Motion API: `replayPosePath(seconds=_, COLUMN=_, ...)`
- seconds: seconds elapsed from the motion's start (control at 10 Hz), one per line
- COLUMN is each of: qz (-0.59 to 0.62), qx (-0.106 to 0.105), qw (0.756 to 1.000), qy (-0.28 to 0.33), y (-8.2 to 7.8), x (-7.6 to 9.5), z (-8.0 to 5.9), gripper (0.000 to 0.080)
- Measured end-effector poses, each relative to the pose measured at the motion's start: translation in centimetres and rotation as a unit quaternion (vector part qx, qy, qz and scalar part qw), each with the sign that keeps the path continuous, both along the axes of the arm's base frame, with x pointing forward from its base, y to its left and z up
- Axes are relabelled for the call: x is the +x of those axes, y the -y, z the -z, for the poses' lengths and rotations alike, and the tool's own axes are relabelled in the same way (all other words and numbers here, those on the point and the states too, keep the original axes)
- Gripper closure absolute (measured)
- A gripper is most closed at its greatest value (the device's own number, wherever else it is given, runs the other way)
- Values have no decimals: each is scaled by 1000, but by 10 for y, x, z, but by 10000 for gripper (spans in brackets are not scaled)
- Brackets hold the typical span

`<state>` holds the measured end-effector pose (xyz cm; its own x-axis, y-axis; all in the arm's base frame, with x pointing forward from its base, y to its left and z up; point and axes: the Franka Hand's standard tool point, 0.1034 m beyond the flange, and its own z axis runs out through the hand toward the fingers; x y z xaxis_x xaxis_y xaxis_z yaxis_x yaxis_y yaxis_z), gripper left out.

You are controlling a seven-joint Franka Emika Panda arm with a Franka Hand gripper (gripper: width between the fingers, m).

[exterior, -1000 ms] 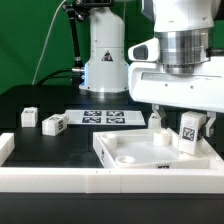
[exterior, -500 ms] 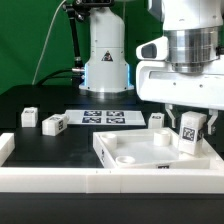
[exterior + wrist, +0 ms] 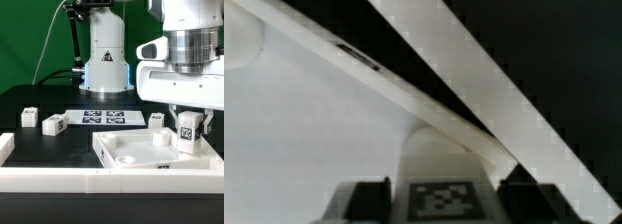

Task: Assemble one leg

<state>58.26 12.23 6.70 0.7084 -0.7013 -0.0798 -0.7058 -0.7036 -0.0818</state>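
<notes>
My gripper (image 3: 187, 122) is shut on a leg (image 3: 187, 131), a small white block with a black-and-white tag, and holds it upright over the near right corner of the large white square panel (image 3: 135, 153). The wrist view shows the tagged leg (image 3: 445, 196) between my dark fingers (image 3: 361, 200), with the panel's surface (image 3: 313, 130) and its rim below. Three more legs lie on the table: one (image 3: 29, 116) and another (image 3: 53, 123) at the exterior view's left, and one (image 3: 156, 119) behind the panel.
The marker board (image 3: 103, 117) lies flat behind the panel. The arm's white base (image 3: 105, 55) stands at the back. A white raised border (image 3: 60, 178) runs along the front, with a white corner piece (image 3: 5, 147) at the exterior view's left.
My gripper with the leg has shifted a little toward the exterior view's left over the panel's corner. The other parts have not moved.
</notes>
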Motion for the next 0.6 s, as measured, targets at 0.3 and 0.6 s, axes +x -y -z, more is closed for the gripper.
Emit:
replayPosePath(seconds=0.3, qz=198, qx=7, qw=980, qy=-21, y=-7, x=0, z=0, gripper=509)
replayPosePath(seconds=0.6, qz=339, qx=9, qw=940, qy=-37, y=-8, x=1, z=1, gripper=509)
